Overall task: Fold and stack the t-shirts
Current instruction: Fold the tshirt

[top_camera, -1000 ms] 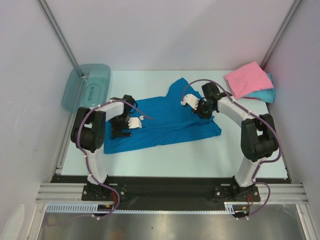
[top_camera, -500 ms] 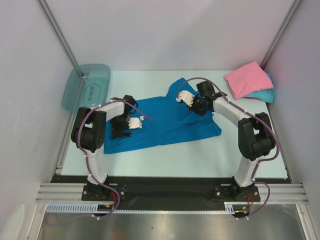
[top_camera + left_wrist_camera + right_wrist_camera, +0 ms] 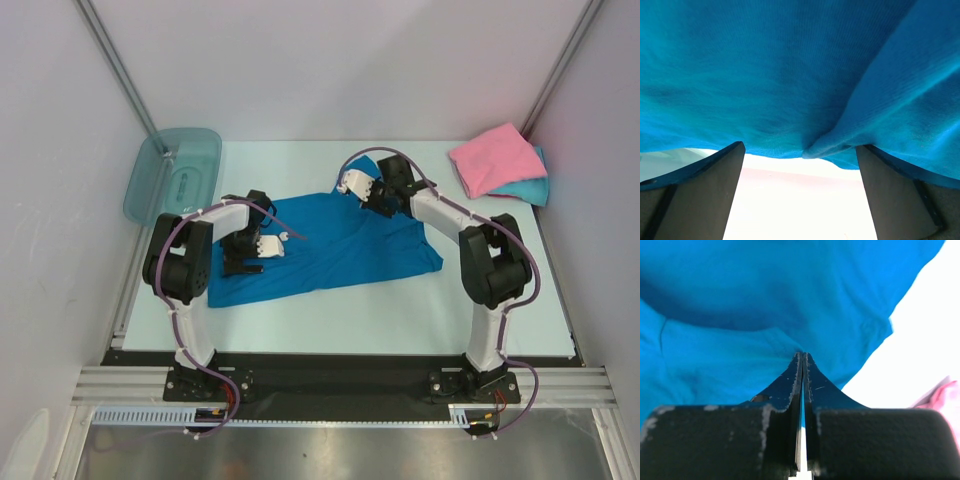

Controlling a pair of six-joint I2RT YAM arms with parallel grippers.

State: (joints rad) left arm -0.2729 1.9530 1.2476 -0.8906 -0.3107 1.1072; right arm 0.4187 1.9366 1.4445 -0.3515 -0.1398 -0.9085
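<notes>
Blue shirt [image 3: 330, 250] lies spread mid-table, wrinkled. Pink shirt [image 3: 492, 158] folded atop turquoise shirt [image 3: 528, 188], far right corner. Cloth soft, light, limp — bunches and drags, so I'd take it at hem or sleeve edges (single pinch only trails it). Right gripper [image 3: 802, 360] clamped on blue fold near shirt's far edge. Left gripper [image 3: 800, 147] wide over left hem, holding nothing. Versus second ago — right gripper further back and left, cloth following; left unmoved.

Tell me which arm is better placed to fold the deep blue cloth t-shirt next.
Right, probably: the right pincer is shut on the deep blue cloth t-shirt near its far edge. The left pincer stands open over the cloth.
</notes>
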